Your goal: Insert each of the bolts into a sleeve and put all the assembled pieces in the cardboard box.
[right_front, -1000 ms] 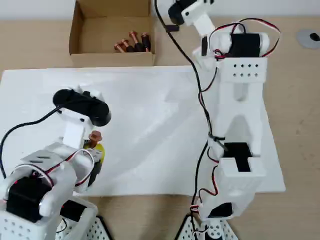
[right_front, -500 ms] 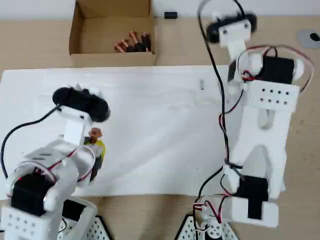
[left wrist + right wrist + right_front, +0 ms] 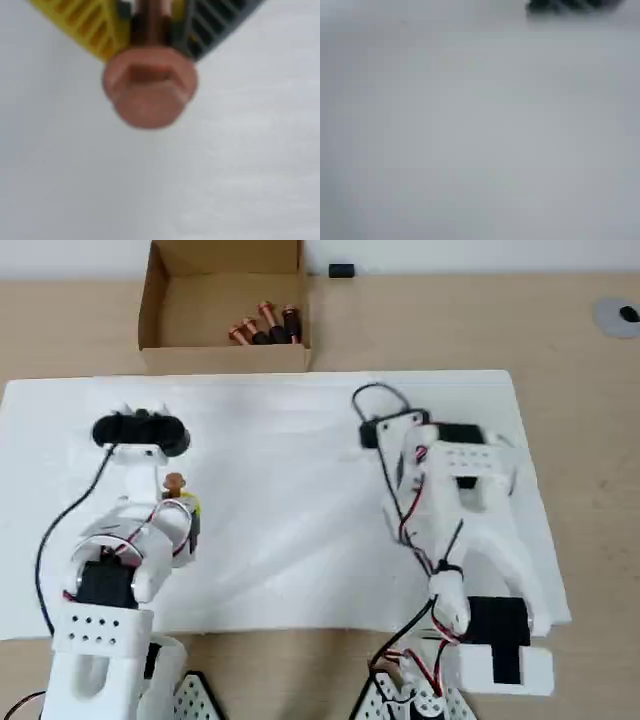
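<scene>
The bolt [image 3: 150,90] looked like smooth, copper-toned metal with a dull sheen, pinched between the left gripper's [image 3: 150,40] ribbed plastic jaws, one yellow and one dark. The cardboard box [image 3: 152,310] was matt brown, the sheet [image 3: 300,520] matt white, the table [image 3: 590,440] pale wood-grained, and the arm shells [image 3: 480,540] smooth white plastic.

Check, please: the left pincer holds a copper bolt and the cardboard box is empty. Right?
Not fully. The left pincer holds the copper bolt, but the cardboard box is not empty: the high view shows copper pieces in it.
</scene>
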Motion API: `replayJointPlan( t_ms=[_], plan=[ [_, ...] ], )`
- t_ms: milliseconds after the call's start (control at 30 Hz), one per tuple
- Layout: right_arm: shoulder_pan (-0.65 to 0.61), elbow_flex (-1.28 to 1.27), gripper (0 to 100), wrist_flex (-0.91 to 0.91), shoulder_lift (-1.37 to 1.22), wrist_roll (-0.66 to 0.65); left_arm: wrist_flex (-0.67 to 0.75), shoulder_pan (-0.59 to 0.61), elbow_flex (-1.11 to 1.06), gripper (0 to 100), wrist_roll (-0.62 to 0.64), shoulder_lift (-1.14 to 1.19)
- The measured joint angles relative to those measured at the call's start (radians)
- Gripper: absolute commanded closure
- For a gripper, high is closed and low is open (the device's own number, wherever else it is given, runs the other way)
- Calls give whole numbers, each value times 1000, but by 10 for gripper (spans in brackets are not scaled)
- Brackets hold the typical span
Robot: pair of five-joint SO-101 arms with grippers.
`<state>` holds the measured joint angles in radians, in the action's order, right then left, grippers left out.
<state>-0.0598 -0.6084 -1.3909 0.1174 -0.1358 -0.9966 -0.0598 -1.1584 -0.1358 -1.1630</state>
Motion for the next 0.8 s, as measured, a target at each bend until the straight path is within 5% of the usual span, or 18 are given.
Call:
replayJointPlan(
  t_ms=[500, 800],
  plan=[
    [-35, -282, 554, 293, 63, -5, 252, -35, -245, 994, 0, 0],
    [-35, -311, 554, 324, 75, -5, 347, -35, -344, 994, -2, 0]
  ],
)
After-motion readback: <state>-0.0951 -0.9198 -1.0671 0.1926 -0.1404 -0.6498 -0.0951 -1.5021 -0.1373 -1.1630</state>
